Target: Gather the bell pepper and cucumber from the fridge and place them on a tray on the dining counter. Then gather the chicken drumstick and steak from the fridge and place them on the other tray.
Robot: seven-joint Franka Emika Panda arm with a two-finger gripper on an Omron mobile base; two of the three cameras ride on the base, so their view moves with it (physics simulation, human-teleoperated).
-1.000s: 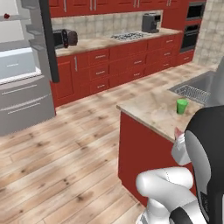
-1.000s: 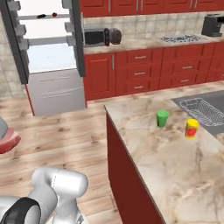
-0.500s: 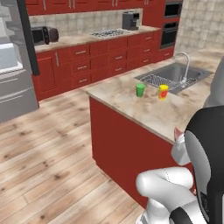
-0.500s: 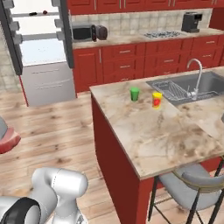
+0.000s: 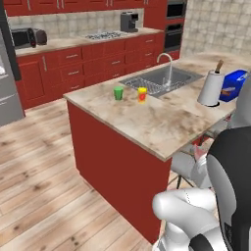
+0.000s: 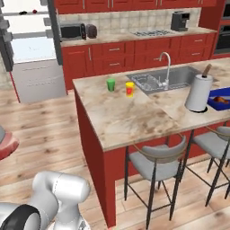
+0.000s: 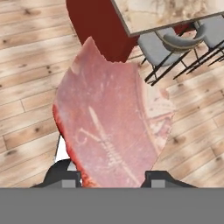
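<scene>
My gripper [image 7: 113, 177] is shut on the steak [image 7: 111, 122], a flat pinkish-red slab that stands up between the two dark fingertips [image 7: 65, 175] above wooden floor. The steak's edge [image 6: 6, 144] also pokes in at the left of the right base view. The dining counter [image 6: 130, 117] [image 5: 157, 122], beige marbled stone on a red base, lies ahead with its steel sink [image 6: 173, 78]. A blue tray [image 6: 222, 101] [image 5: 234, 83] sits at its far right end, holding something reddish too small to tell. The fridge [image 6: 31, 54] stands open at the back left. Bell pepper, cucumber and chicken drumstick can't be made out.
A green cup [image 6: 110, 84] and a yellow-red cup [image 6: 130, 88] stand by the sink. A paper towel roll [image 6: 198, 92] is beside the tray. Grey-seated stools [image 6: 155, 161] line the counter's near side. Red cabinets with a cooktop [image 5: 103, 35] run along the back wall.
The base has swung round, so the whole scene slid left: the fridge moved to the edge and the dining counter with stools came further into view. The steak stays in the gripper.
</scene>
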